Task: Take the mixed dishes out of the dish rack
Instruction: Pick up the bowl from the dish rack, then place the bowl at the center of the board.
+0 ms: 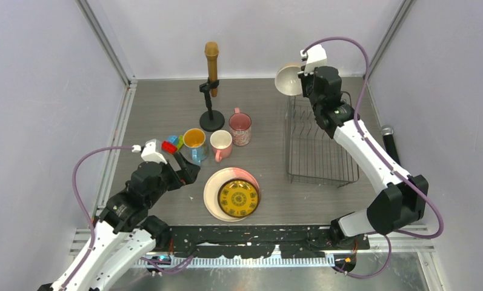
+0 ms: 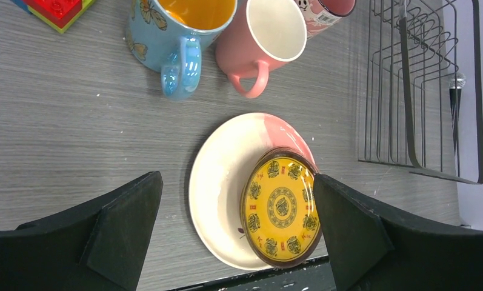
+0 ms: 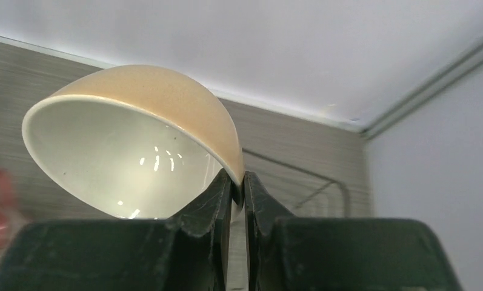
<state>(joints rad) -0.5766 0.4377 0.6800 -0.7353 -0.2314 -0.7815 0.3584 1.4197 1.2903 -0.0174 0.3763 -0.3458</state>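
My right gripper (image 1: 299, 82) is shut on the rim of the white bowl (image 1: 287, 79), held tilted in the air over the far left corner of the black wire dish rack (image 1: 321, 142). In the right wrist view the bowl (image 3: 136, 139) is pinched at its edge between the fingertips (image 3: 223, 188). On the table lie the large pink-cream plate (image 1: 214, 191) with the small yellow plate (image 1: 239, 199) on it. Behind them stand the light blue mug (image 1: 194, 140), the pink mug (image 1: 220, 144) and the patterned pink mug (image 1: 240, 127). My left gripper (image 1: 187, 167) hangs open left of the plates, holding nothing.
A microphone on a black round-based stand (image 1: 212, 91) stands at the back centre. Small coloured toy blocks (image 1: 172, 144) lie left of the light blue mug. A second microphone (image 1: 389, 139) lies right of the rack. Grey walls close in the table on three sides.
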